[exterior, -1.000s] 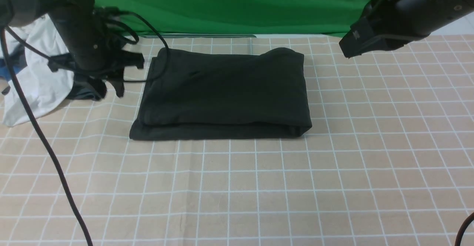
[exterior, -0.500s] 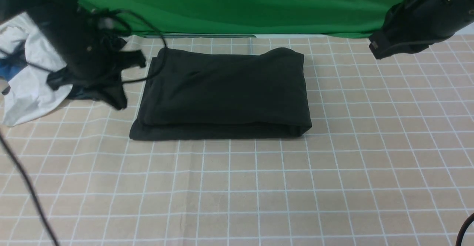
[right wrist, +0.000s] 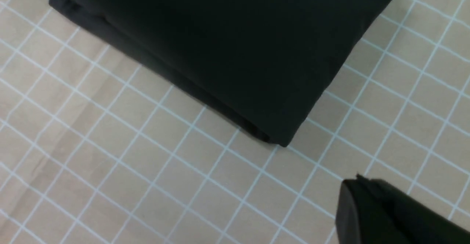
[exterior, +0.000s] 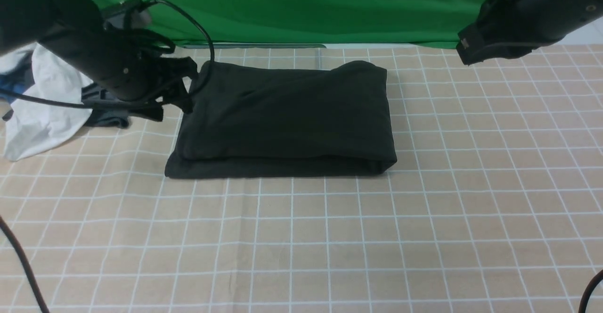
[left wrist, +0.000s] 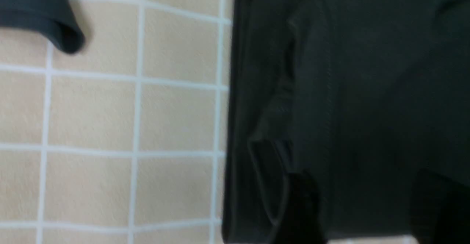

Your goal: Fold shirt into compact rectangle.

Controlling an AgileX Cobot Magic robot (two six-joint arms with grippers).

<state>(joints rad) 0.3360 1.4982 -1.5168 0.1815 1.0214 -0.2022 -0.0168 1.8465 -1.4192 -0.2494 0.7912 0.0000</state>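
The black shirt (exterior: 287, 115) lies folded into a thick rectangle on the checked cloth at the middle back of the table. My left gripper (exterior: 175, 104) hangs at the shirt's far left edge. In the left wrist view its two fingers (left wrist: 303, 207) stand wide apart over the layered edge of the shirt (left wrist: 367, 71), so the left gripper (left wrist: 371, 207) is open. My right gripper (right wrist: 358, 181) is shut on nothing, raised off the table to the right of the shirt (right wrist: 227, 42). The right arm (exterior: 513, 25) is high at the back right.
A crumpled white garment (exterior: 42, 105) and a smaller dark grey garment (exterior: 106, 117) lie at the far left, close behind the left gripper; the grey garment's (left wrist: 40, 20) edge shows in the left wrist view. A green backdrop (exterior: 306, 6) closes the back. A black cable (exterior: 19, 256) hangs at the front left.
My left arm has swung from beside the grey garment over to the shirt's left edge, and its jaws now stand wide. The right arm has stayed raised at the back right, shifting slightly.
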